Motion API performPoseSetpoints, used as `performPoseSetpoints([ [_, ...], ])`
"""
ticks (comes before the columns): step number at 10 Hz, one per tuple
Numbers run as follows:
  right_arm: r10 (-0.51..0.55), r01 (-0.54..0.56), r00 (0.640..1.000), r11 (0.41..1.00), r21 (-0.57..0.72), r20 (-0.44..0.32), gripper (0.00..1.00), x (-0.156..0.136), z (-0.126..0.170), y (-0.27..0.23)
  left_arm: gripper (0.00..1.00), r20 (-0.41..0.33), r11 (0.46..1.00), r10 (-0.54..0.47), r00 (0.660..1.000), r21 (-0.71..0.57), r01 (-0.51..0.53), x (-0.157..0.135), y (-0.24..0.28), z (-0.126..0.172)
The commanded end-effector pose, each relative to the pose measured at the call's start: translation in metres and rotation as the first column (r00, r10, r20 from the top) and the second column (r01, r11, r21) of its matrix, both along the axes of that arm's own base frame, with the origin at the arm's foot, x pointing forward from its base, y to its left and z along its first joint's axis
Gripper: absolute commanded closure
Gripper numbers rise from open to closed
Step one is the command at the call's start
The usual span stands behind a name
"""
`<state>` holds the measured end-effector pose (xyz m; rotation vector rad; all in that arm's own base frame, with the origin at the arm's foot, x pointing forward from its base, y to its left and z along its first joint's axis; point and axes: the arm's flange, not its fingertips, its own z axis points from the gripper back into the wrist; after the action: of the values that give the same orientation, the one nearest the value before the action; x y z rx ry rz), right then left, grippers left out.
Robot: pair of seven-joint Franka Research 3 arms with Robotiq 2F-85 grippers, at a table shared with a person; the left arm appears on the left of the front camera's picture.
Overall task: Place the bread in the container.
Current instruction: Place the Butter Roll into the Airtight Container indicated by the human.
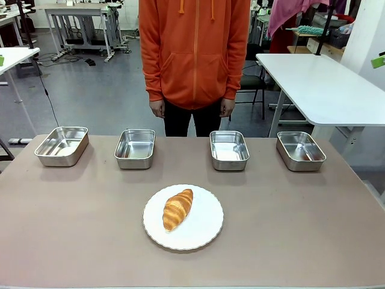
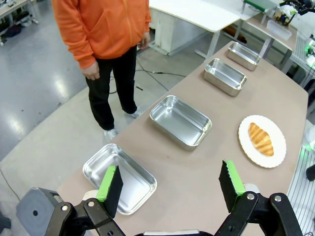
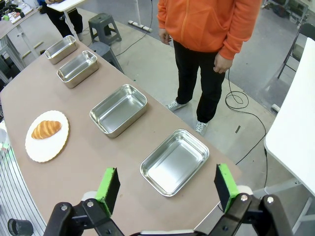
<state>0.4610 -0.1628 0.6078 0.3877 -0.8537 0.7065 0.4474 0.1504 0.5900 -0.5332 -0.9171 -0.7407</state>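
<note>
Worktop point(image 1: 72, 235) is set for a pick: left claw point(image 2: 170, 178) is held wide and empty, high over the left end. Along the far edge, leftmost pan point(image 1: 61, 146), second pan point(image 1: 135, 148), third pan point(image 1: 229, 150) and rightmost pan point(image 1: 300, 150) are lined up empty, mouths up to receive; the intended one cannot be told. Bread point(image 1: 178, 209) is laid on the plate point(image 1: 204, 232), near centre, judged reachable by either arm. Right claw point(image 3: 166, 179) is likewise spread wide, empty, over the right end.

You have a person in an orange hoodie point(image 1: 194, 54) standing at the far edge of the brown table point(image 1: 301, 229). A round white plate point(image 1: 204, 232) sits on its near middle. Behind, a white desk point(image 1: 325, 84) stands to the right, and a grey stool point(image 3: 104, 24) is on the floor.
</note>
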Motion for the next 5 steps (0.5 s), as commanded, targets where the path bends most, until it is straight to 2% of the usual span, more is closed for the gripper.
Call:
performPoseSetpoints([
  [1, 0.005, -0.005, 1.000, 1.000, 0.010, 0.013, 0.00, -0.0005, 0.0008, 0.0013, 0.00, 0.016, 1.000, -0.010, 1.000, -0.016, 0.011, -0.0022, 0.0010, 0.0003],
  [5, 0.005, -0.005, 1.000, 1.000, 0.010, 0.013, 0.00, -0.0005, 0.0008, 0.0013, 0.00, 0.016, 1.000, -0.010, 1.000, -0.016, 0.011, -0.0022, 0.0010, 0.0003],
])
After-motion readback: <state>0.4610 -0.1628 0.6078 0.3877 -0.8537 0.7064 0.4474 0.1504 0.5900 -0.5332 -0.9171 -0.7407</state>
